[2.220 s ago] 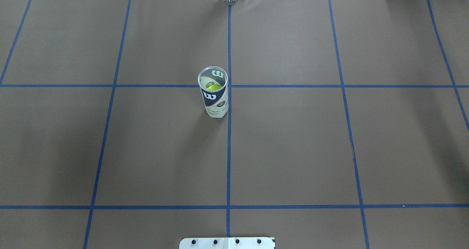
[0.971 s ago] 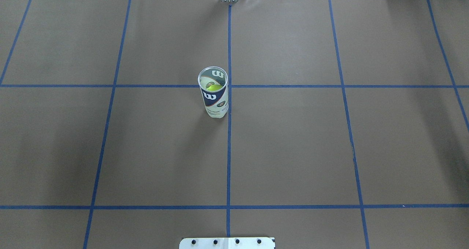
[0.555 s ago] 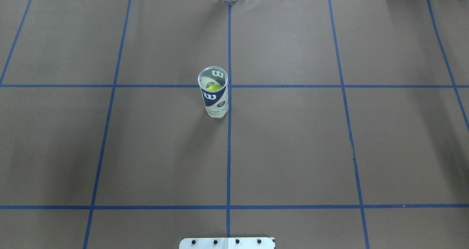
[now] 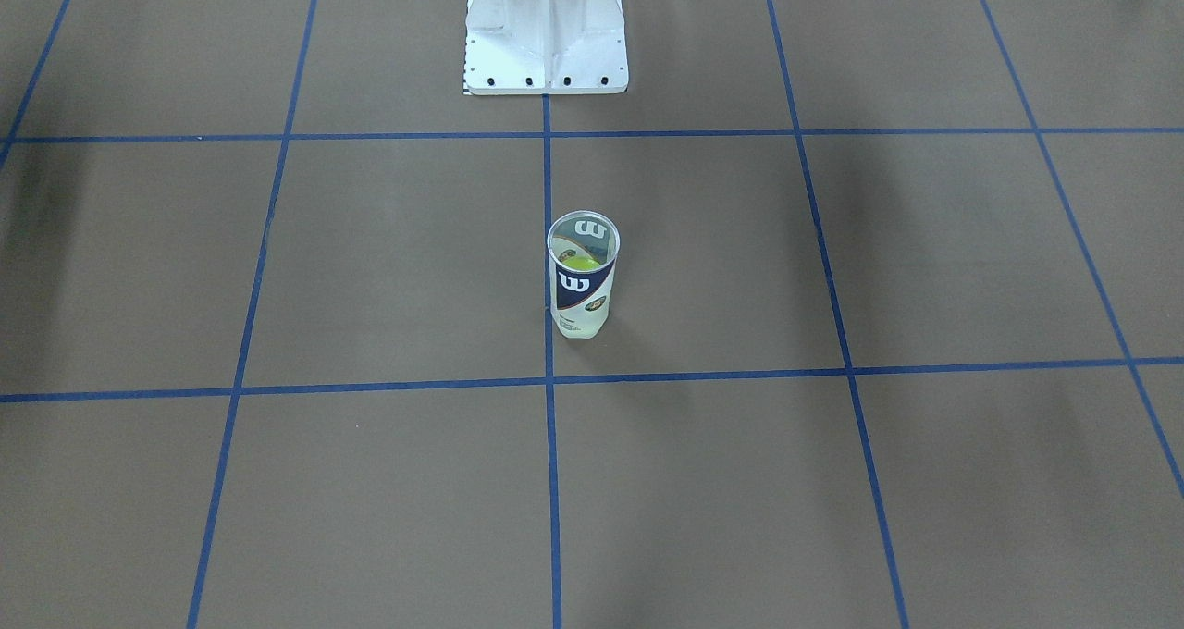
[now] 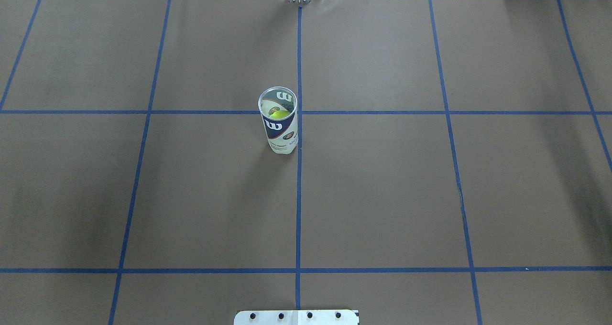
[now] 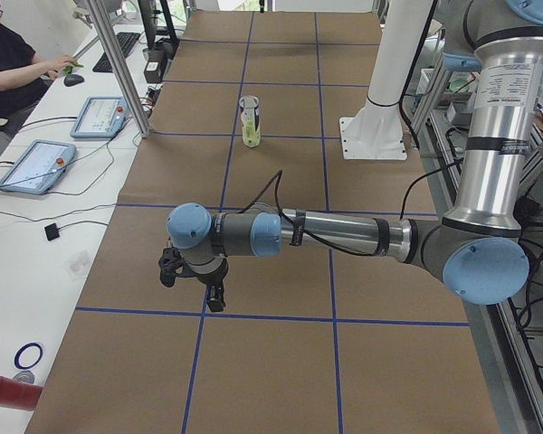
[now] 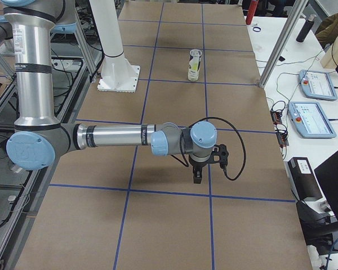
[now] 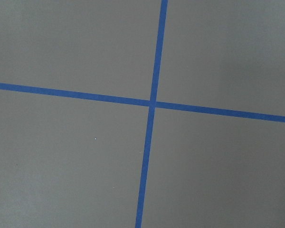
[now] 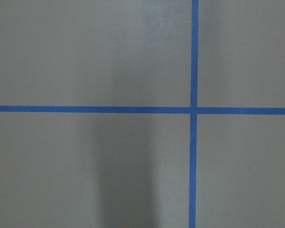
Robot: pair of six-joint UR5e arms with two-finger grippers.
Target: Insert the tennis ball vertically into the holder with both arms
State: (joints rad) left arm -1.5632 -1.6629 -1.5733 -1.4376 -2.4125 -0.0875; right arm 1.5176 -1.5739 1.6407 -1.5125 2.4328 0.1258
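Note:
The holder, a clear can with a navy and white "W" label, stands upright near the table's middle, just left of the centre tape line; it also shows in the front view as the holder. A yellow-green tennis ball sits inside it, seen through the open top. Neither arm reaches the overhead or front views. The left gripper hangs well above the paper at the table's left end, far from the holder. The right gripper hovers at the right end. I cannot tell whether either is open or shut.
The white pedestal base stands at the robot's side of the table. Blue tape lines cross the brown paper. A seated person and control tablets are beyond the far edge, along with metal frame posts.

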